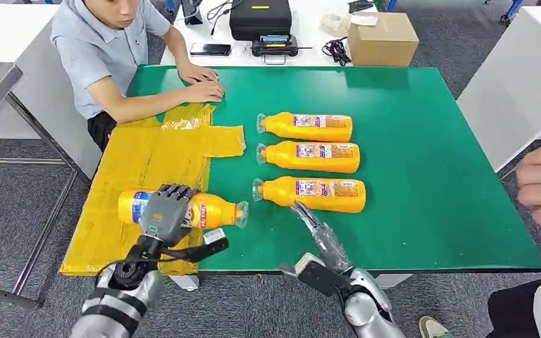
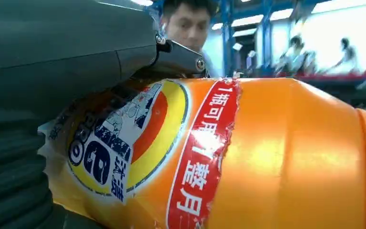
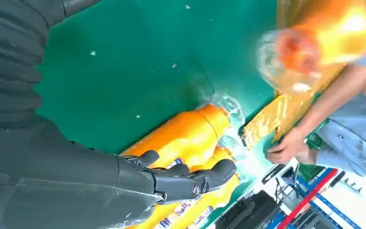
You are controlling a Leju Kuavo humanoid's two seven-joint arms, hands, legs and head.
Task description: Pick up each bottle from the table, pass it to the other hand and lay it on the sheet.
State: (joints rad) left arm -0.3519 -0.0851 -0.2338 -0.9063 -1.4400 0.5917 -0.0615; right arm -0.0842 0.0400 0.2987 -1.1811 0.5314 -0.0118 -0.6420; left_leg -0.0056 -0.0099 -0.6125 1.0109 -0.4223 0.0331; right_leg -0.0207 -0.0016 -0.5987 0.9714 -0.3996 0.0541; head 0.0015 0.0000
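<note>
From the head view I see my left hand (image 1: pixel 163 213) wrapped over the top of an orange bottle (image 1: pixel 211 210), fingers curled around its labelled middle. The held bottle lies on its side, clear neck pointing toward the table's centre, at the near edge of the yellow sheet (image 1: pixel 148 158), with that neck reaching past the sheet's edge over the green table (image 1: pixel 430 141). I cannot tell whether it rests on the sheet or is lifted just off it. In the left wrist view the bottle's label (image 2: pixel 138 143) sits directly against the hand's grey cover.

My right hand (image 1: pixel 317 229) holds nothing; its fingers are extended and slightly apart, tips just short of the nearest bottle in the row (image 1: pixel 313 193). In the right wrist view the fingers (image 3: pixel 190 179) hover over that bottle's body without touching.

Two more bottles, the middle bottle (image 1: pixel 313 156) and the far bottle (image 1: pixel 308 127), lie parallel beyond it, necks toward the sheet.

A seated person (image 1: pixel 106 49) rests both hands on the table's far corner beside the sheet.
</note>
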